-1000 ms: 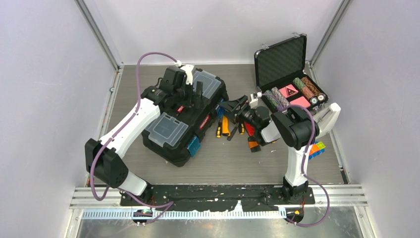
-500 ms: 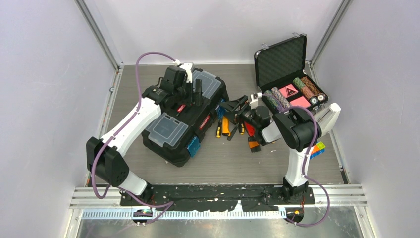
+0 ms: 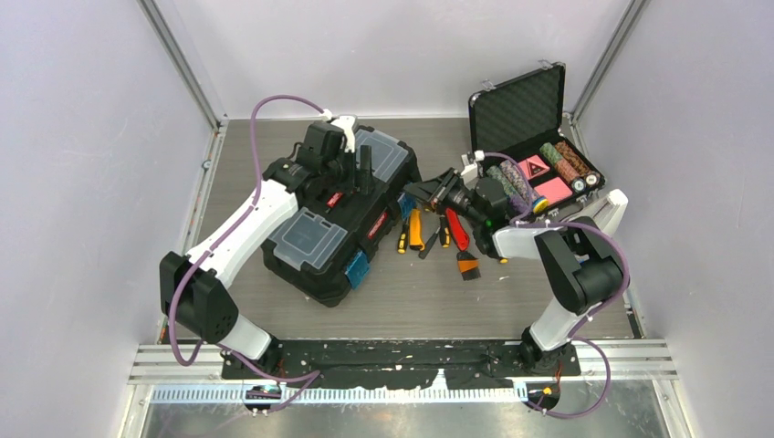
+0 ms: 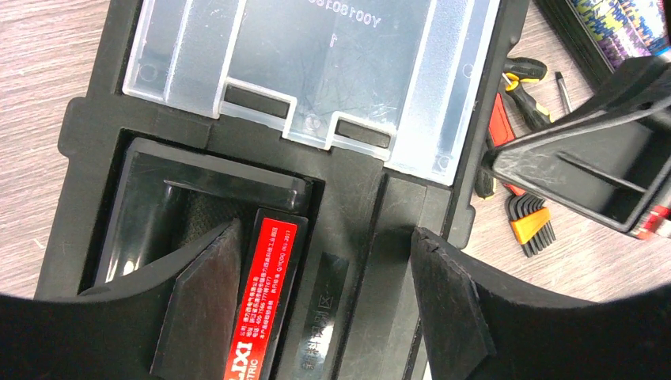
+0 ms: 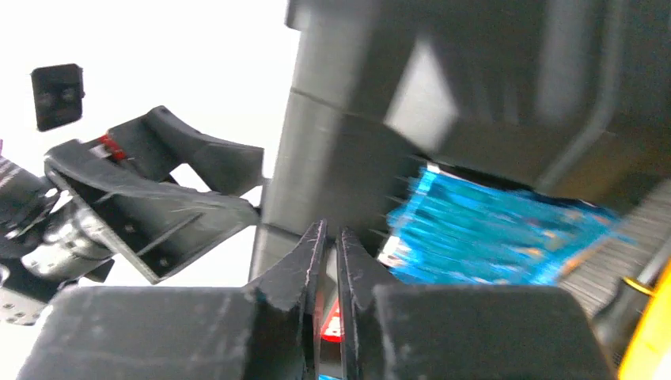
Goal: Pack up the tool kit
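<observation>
While the toolbox sits aslant left of centre on the worktop, its two clear-lidded compartments face up, one toward the far end and one toward the near end. Between them lies the handle with a red label, sunk in its recess. The left hand hangs over that recess and stands wide, one finger down beside the label and the other on the far side of the bar; whether they press on it I cannot tell.

Just right of the box the small tools lie loose on the worktop: yellow-and-black ones, a red-handled one and an orange set of hex keys. The right hand is above them, close to the box's right side and facing its blue latch, which is blurred. Its fingers are drawn to a narrow slit, with nothing clearly held. Behind that arm, at the far right, the foam-lined case of poker chips stands open.
</observation>
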`<act>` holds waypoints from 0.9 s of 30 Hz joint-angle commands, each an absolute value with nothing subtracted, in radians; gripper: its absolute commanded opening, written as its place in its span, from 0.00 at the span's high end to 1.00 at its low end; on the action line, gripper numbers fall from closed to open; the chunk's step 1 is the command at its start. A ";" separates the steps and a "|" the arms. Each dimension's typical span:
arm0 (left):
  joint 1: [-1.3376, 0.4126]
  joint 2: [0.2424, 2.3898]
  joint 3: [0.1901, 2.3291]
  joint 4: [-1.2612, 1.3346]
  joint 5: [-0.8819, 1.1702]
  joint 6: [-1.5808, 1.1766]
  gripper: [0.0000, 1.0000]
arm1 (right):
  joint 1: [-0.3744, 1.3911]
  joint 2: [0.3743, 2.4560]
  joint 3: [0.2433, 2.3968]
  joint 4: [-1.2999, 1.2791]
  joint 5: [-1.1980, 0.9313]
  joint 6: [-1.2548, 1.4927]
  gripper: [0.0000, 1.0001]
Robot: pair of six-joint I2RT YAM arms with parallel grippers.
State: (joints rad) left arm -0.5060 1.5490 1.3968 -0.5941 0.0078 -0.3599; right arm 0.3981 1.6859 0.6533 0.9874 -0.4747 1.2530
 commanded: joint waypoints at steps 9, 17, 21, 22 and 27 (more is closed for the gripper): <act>-0.420 1.688 1.320 -0.747 -0.027 -0.373 0.26 | 0.378 1.630 0.581 1.116 -0.507 1.204 0.29; -0.395 1.692 1.349 -0.737 -0.005 -0.376 0.25 | 0.367 1.711 0.509 1.247 -0.485 1.194 0.07; -0.391 1.720 1.393 -0.747 0.042 -0.380 0.24 | 0.367 1.777 0.558 1.285 -0.485 1.206 0.05; -0.392 1.722 1.397 -0.746 0.049 -0.382 0.24 | 0.367 1.790 0.563 1.302 -0.483 1.214 0.05; -0.391 1.716 1.385 -0.736 0.071 -0.383 0.23 | 0.369 1.856 0.581 1.357 -0.475 1.226 0.02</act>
State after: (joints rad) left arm -0.4129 1.6005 1.4631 -0.6090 0.1047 -0.3946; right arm 0.3683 1.8244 0.5453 1.2339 -0.4904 1.2201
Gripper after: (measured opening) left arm 0.758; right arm 0.973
